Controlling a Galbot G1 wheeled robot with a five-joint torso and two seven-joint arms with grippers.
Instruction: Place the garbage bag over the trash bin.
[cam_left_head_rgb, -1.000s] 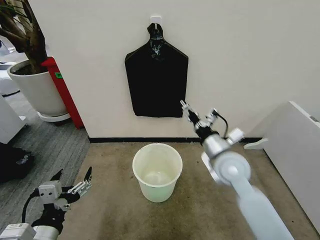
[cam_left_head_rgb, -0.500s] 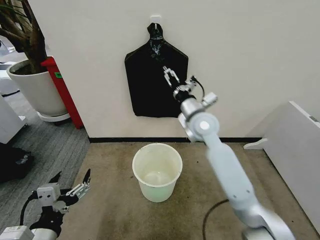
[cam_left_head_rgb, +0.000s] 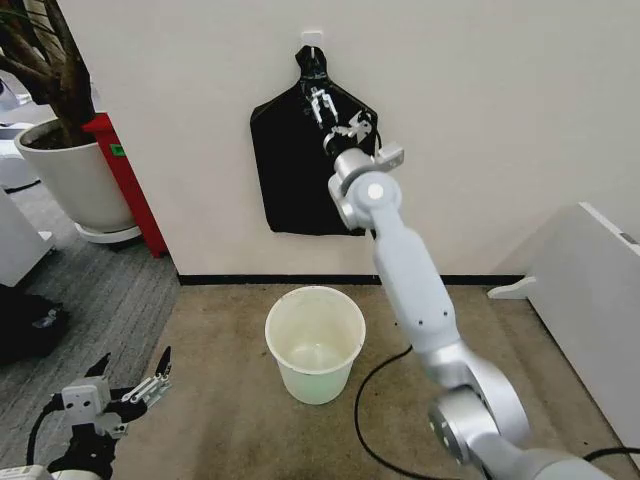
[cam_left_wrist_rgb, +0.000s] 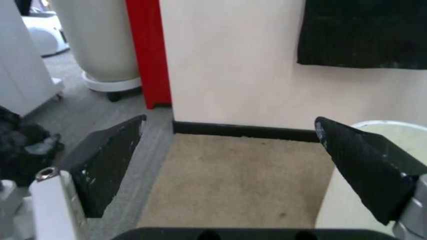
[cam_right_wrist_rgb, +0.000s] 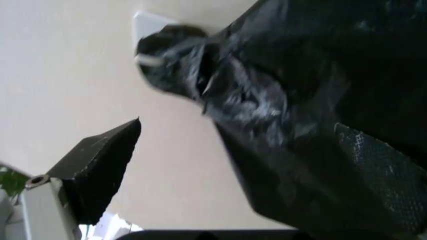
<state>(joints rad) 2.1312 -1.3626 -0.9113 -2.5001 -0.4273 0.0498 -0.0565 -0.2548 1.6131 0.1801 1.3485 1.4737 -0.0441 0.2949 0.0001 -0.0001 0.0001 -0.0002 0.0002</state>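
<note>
**One Arm Up at the Hanging Black Plastic, Bin Waiting Below**

One black plastic bundle (cam_left_head_rgb: 312, 160) hung flat on the wall from a small white hook (cam_left_head_rgb: 311, 38), knotted at its neck, and no loose garbage bag could be made out apart from it. Directly beneath, on the carpeted floor (cam_left_head_rgb: 220, 420) near the wall, the trash bin (cam_left_head_rgb: 314, 343) stood upright, unlined, its mouth clear.

The right arm reached high, its right gripper (cam_left_head_rgb: 322, 106) held just below the knotted neck; the right wrist view showed crinkled plastic lying between the jaws, which stood apart and had not yet closed on anything. The left gripper (cam_left_head_rgb: 133, 382) waited low to the left of the bin, jaws likewise spread.

Judging from this, the step in hand was a grasp on the plastic. It would be done well by pinching only the outermost film, close under the knot where the folds gather, rather than clamping the whole stack. A slow pull away from the wall seemed wise, since glossy film slips and tears readily.
</note>
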